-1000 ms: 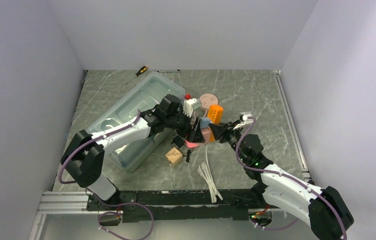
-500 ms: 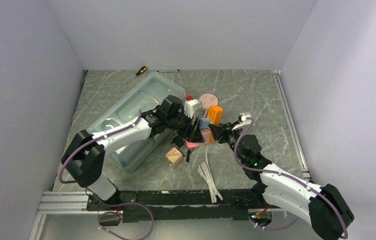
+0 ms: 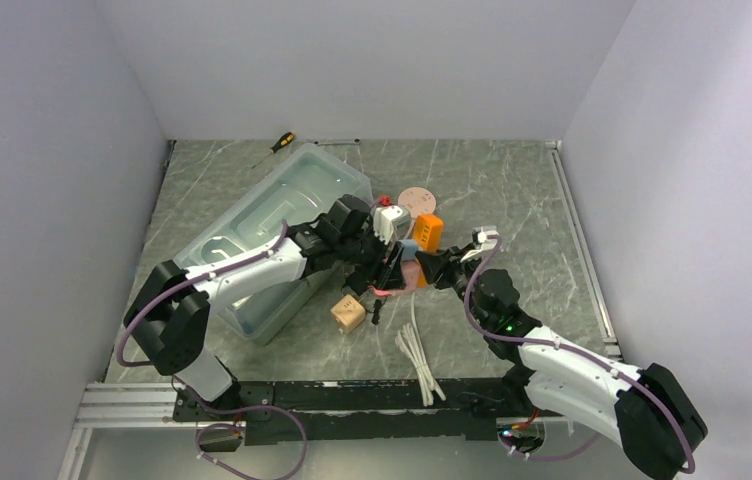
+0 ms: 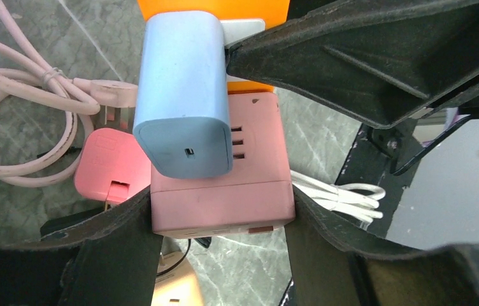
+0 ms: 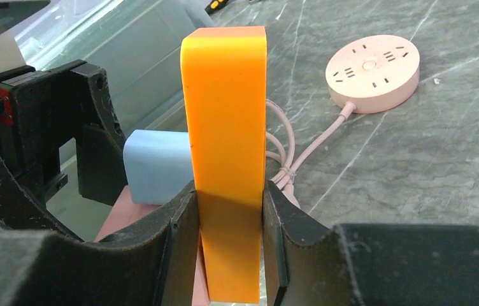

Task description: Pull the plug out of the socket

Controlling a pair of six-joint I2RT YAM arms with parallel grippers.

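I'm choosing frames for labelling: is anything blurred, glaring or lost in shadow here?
Top external: even light, soft shadows, no glare. Left wrist: pink socket and blue plug sharp; the fingers of the left pincer dark and soft along the bottom edge. Right wrist: orange plug crisp; the fingers of the right pincer blurred near the lens.

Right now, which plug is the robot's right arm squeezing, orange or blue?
The orange plug: the right end effector clamps its sides. The blue plug stands beside it on the pink socket, outside that grip.
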